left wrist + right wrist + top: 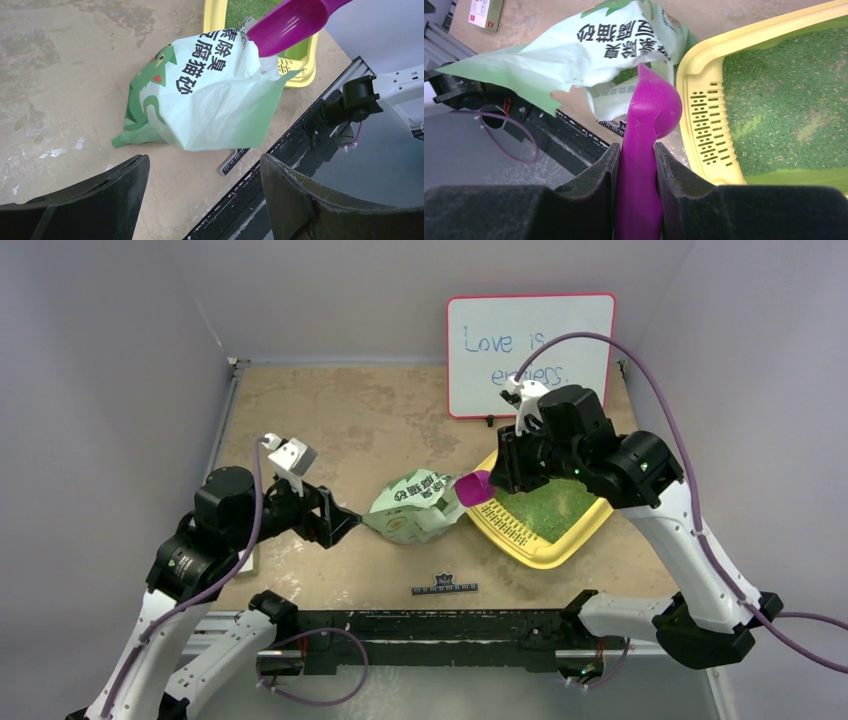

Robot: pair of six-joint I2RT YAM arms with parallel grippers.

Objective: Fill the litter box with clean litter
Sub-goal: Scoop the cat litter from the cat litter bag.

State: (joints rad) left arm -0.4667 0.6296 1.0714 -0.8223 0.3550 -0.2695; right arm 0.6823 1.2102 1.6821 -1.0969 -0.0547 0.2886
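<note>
Right now our right gripper (636, 150) clamps the scoop (646, 125), its bowl at the bag (210, 95) mouth, so we judge we are loading a scoop. The box (540, 545) beside it holds thin litter (794, 100). Our left gripper (205, 160) stands wide and empty near the bag; next we dig in without shoving it.

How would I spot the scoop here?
Find the whiteboard at the table's back; before it lies the yellow litter box. At its slotted end, the scoop juts from the right end effector toward the pale green bag; it alone is magenta.
</note>
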